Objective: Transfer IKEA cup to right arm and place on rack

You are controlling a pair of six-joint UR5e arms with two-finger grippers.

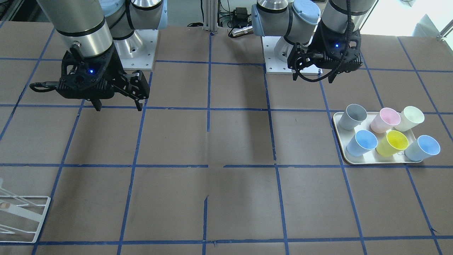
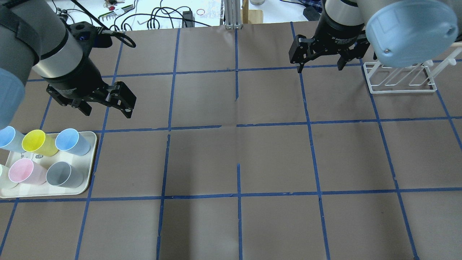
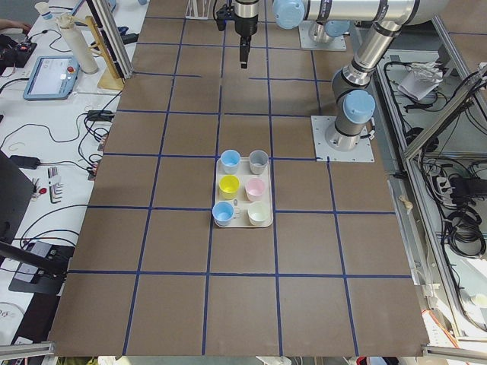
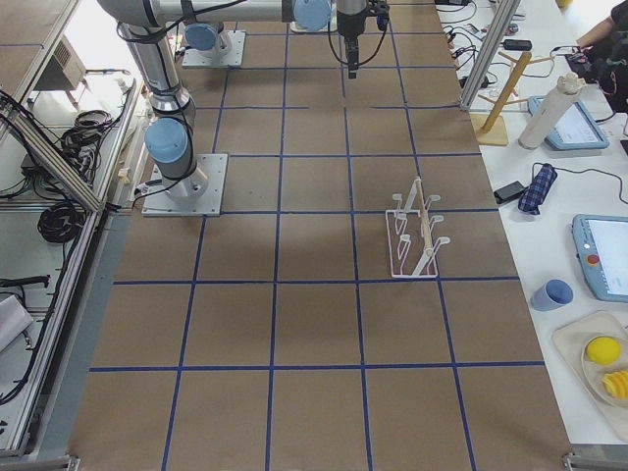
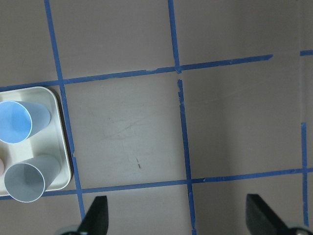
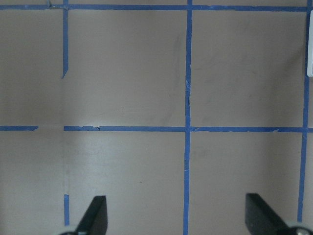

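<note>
Two pale blue IKEA cups stand upright on a beige tray (image 2: 93, 159): one at its far right corner (image 2: 72, 141), one at its far left (image 2: 9, 139). In the front view they are the nearer-left one (image 1: 361, 142) and the nearer-right one (image 1: 423, 148). My left gripper (image 2: 108, 112) is open and empty, hovering just beyond the tray; its wrist view shows one blue cup (image 5: 17, 122) at the left edge. My right gripper (image 2: 319, 68) is open and empty, just left of the white wire rack (image 2: 399, 77). The rack holds nothing.
The tray also holds a yellow cup (image 2: 38, 142), a pink cup (image 2: 23, 171), a grey cup (image 2: 63, 174) and a pale cream cup (image 1: 410, 118). The brown table has a grid of blue tape lines (image 2: 236, 126). The rack stands at the table's far right (image 4: 414, 240).
</note>
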